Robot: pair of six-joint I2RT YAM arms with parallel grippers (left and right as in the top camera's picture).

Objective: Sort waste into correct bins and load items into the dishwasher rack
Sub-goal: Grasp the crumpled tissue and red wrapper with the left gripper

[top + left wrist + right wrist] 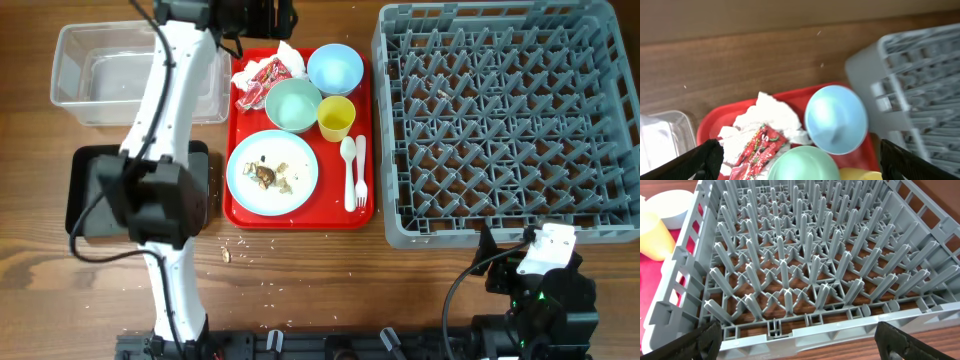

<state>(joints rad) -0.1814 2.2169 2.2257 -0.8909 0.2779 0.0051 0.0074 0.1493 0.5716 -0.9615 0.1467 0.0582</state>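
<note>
Wooden table (300, 270), spoon (348, 165) and fork (361, 170) parallel, lengthwise near-to-far, left claw (800, 159) and right claw (799, 341) both open

1. Seen from overhead, my left arm (160, 120) crosses the black tray (82, 190) and the right end of the clear tub (62, 70), hiding part of each.
2. From my left wrist, the bottom edge cuts off the pale green bowl (802, 164) and leaves only a sliver of the yellow cup (860, 175); the rack (920, 90) at right is blurred.
3. The scraps (268, 174) on the plate (245, 190) are too small to tell apart.
</note>
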